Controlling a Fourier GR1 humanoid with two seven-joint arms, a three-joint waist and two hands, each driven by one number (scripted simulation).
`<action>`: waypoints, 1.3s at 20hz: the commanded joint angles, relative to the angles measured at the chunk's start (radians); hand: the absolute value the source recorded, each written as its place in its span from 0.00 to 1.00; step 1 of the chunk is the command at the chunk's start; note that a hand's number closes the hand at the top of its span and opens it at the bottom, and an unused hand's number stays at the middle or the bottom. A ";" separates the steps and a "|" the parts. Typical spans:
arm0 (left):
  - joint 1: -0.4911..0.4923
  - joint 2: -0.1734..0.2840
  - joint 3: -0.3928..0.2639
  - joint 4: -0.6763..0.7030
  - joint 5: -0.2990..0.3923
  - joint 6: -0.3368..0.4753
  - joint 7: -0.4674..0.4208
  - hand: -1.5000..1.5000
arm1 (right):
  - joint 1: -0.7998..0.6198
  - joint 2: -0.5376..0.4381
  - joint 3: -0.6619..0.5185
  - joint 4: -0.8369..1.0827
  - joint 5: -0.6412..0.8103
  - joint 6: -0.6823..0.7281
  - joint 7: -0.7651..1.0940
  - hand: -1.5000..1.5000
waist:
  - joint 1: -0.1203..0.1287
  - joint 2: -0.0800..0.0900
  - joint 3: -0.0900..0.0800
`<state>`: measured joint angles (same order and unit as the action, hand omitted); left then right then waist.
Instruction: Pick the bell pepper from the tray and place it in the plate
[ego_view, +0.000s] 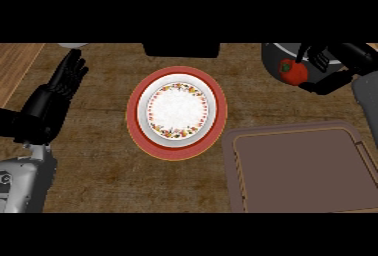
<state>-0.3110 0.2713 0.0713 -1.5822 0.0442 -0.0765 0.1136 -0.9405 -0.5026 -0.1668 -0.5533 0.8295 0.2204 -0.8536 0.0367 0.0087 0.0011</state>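
A red bell pepper (293, 73) with a green stem hangs in the air at the upper right, above and beyond the brown tray (299, 170). My right hand (326, 65) is curled round it, fingers over its right side. The white plate (177, 109) with a flowered rim lies on a red round mat (137, 120) at the middle of the counter, well to the left of the pepper. My left hand (65, 75) stands open at the left edge, fingers up, resting.
A dark pot or pan (275, 52) sits behind the pepper at the top right. A black box (181, 49) stands at the top middle. A grey object (366, 100) lies along the right edge. A wooden strip (15, 62) runs down the far left.
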 joint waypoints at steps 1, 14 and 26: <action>-0.003 -0.009 0.006 -0.003 -0.001 0.013 0.024 0.50 | -0.090 0.048 -0.020 0.020 -0.062 0.123 -0.024 1.00 | -0.016 -0.005 -0.001; 0.018 0.012 0.033 -0.046 -0.009 0.001 0.045 0.50 | -0.123 0.378 0.084 -0.204 -0.101 0.179 0.309 1.00 | -0.033 -0.012 -0.001; -0.048 0.017 0.058 -0.004 0.016 -0.027 0.056 0.50 | -0.173 0.501 0.359 -0.102 -0.210 -0.048 0.521 1.00 | -0.006 -0.002 -0.001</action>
<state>-0.3007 0.2815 0.1178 -1.6035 0.0546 -0.1062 0.1373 -1.0816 -0.0183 0.1088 -0.7333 0.6413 0.2603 -0.3517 0.0233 0.0017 -0.0005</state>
